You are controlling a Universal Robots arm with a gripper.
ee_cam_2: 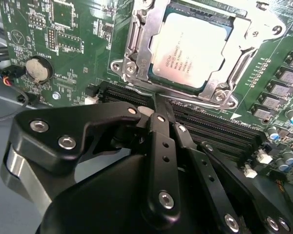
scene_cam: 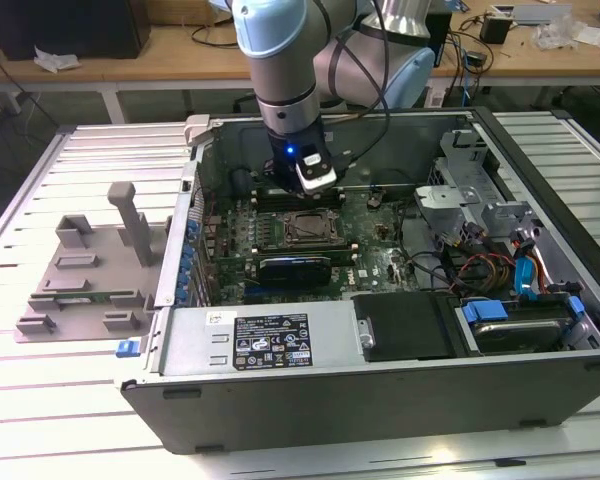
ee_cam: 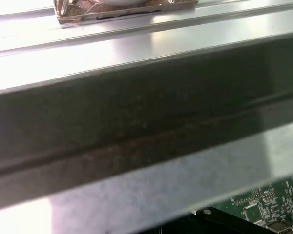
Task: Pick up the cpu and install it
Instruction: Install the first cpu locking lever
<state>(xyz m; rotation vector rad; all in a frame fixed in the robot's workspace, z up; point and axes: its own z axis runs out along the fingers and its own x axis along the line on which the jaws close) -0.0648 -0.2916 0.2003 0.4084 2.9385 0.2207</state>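
Down inside the open computer case [scene_cam: 380, 400] now, over the green motherboard [ee_cam_2: 63, 48]. Good news in the second wrist view: the cpu [ee_cam_2: 190, 48] lying flat and square in the socket, silver top facing up, ringed all round by the metal socket frame [ee_cam_2: 132, 53]. Looks seated, nothing tilted or riding on an edge, so pick-up and placement judged done. Gripper [ee_cam_2: 157, 100] just beside that socket, poised above the black memory slots [ee_cam_2: 210, 126], fingertips drawn together with nothing between them: closed and empty, apart from the chip. Same story in the exterior view, with the gripper [scene_cam: 315, 185] hanging over the board at the far side of the socket. Over at the exterior view's left, right beside the case, the grey tray [scene_cam: 80, 280] with its upright posts, no chip visible on it. Hard to call whether the frame is latched down over the chip, since no lever can be made out clearly. Apart from that clamping question, task very near its end by the look of it.
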